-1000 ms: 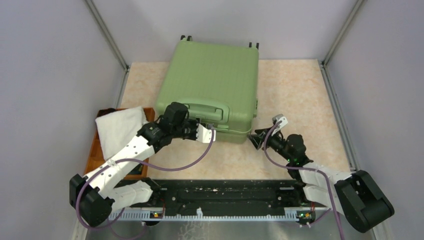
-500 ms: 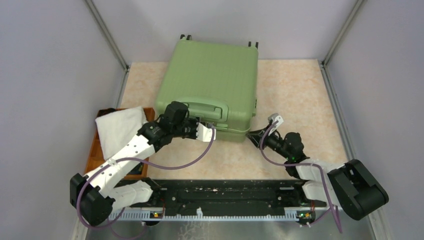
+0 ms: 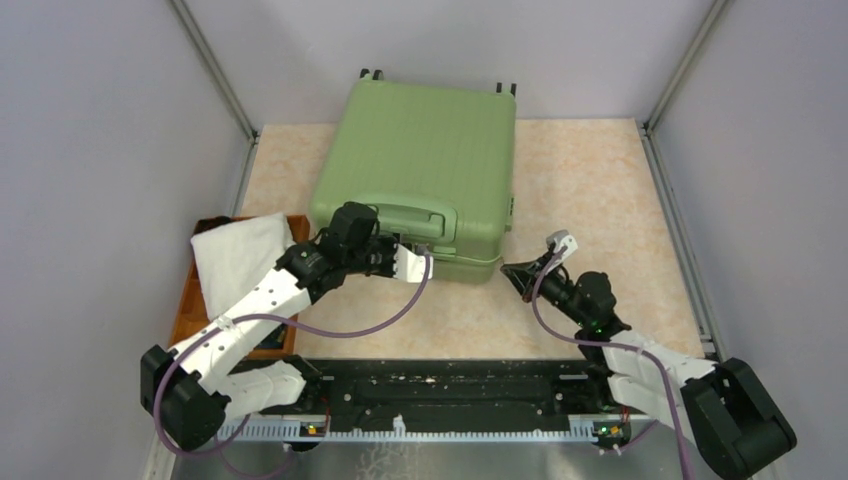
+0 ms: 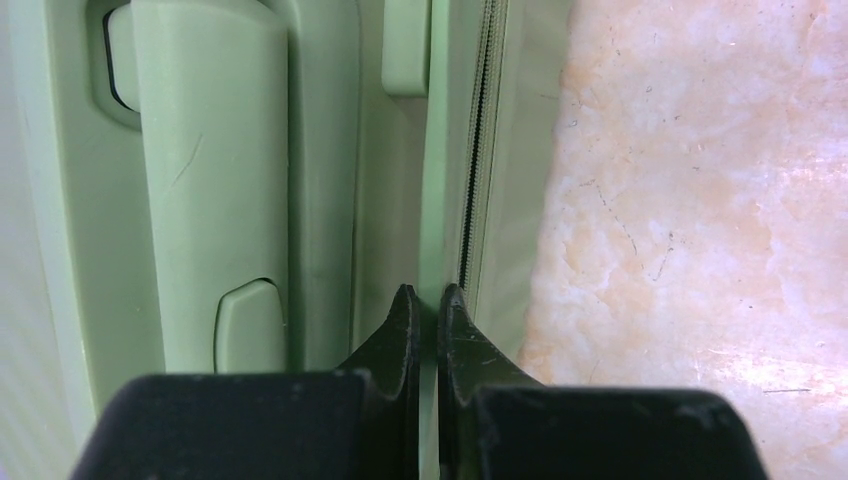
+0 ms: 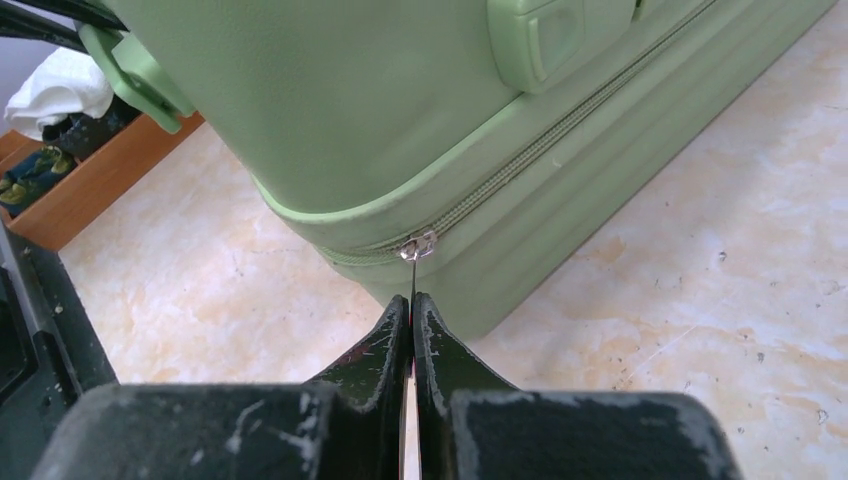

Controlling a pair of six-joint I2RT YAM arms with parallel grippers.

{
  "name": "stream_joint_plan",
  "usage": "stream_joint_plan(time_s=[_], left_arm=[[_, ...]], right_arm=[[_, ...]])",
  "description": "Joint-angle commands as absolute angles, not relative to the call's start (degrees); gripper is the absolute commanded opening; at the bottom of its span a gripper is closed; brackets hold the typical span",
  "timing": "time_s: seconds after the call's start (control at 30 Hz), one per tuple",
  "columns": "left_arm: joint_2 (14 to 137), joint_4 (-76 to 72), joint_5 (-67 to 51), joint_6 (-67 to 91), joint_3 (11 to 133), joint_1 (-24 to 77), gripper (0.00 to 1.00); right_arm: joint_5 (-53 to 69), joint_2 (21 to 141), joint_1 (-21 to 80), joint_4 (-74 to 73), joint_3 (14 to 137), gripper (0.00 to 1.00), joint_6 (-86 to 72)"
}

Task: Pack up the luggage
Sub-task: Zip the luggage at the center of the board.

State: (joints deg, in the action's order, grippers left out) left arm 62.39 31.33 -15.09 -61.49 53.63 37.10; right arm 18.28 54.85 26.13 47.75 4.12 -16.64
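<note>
The luggage (image 3: 420, 150), a large light-green ribbed suitcase, lies closed on the table with its handle (image 3: 415, 220) facing me. My left gripper (image 3: 427, 258) is shut, its tips (image 4: 428, 292) pressed to the lid's rim beside the handle (image 4: 210, 150) and the zipper line (image 4: 475, 150). My right gripper (image 3: 506, 269) sits at the luggage's near right corner. It is shut (image 5: 411, 298) on the thin metal zipper pull (image 5: 417, 247), which hangs from the slider on the corner's zipper track.
A wooden box (image 3: 185, 300) stands at the left with a white cloth (image 3: 240, 250) on it; dark items lie inside (image 5: 35, 165). Grey walls close in on the left, right and back. A black rail (image 3: 450, 385) runs along the near edge.
My right gripper has shut on the zipper pull at the luggage's corner, and its arm has swung a little to the right. The left arm and the luggage have not moved.
</note>
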Motion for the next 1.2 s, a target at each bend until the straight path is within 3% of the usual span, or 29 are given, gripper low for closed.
stream_joint_plan(time_s=[0.0, 0.5, 0.83, 0.93, 1.03, 1.1, 1.17], left_arm=[[60.7, 9.0, -13.1, -62.4, 61.7, 38.0, 0.00], [63.8, 4.3, -7.0, -65.5, 64.1, 41.2, 0.00], [61.5, 1.7, -1.5, -66.5, 63.8, 41.2, 0.00], [60.5, 2.5, -1.5, -64.7, 64.4, 41.3, 0.00], [58.4, 11.8, -8.9, -63.4, 65.6, 41.2, 0.00], [56.8, 18.7, -14.5, -65.5, 64.2, 41.2, 0.23], [55.9, 23.1, -17.1, -65.8, 62.4, 41.2, 0.40]], right_arm=[[15.7, 51.9, 30.1, 45.3, 4.1, 0.00, -16.6], [6.0, 48.6, 42.2, 43.0, 4.5, 0.00, -16.0], [-2.4, 37.6, 42.4, 31.5, 2.9, 0.00, -16.8], [-0.3, 39.7, 42.4, 34.0, 2.4, 0.00, -17.1], [-0.2, 42.4, 42.4, 34.5, 3.6, 0.00, -17.4], [-0.2, 43.8, 42.4, 34.8, 4.2, 0.00, -17.3], [0.8, 44.6, 42.4, 35.3, 4.7, 0.00, -17.2]])
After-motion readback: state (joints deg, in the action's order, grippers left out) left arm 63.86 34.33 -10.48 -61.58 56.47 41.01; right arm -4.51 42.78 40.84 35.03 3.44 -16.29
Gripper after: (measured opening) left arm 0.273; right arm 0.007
